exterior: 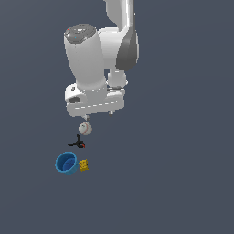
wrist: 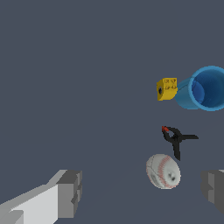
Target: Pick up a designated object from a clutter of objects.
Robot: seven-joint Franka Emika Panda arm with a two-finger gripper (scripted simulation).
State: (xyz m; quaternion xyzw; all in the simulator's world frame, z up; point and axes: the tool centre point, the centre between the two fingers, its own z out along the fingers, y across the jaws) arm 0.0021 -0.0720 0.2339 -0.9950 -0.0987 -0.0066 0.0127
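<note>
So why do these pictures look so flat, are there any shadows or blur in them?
Exterior view: even light, no cast shadows under the baseball or blue cup; edges jagged, not blurred. Wrist view: sharp overall, the stitches on the baseball look blocky, and the gripper is cut off by the frame.

A flat, dark grey-blue floor is carrying four small things. A small white baseball with thin red stitching is lying on it, with a small black tool with a red spot just beside. Further along, a round blue cup is standing upright, and a tiny yellow block is sitting just beside the cup, on the exterior view's right.
</note>
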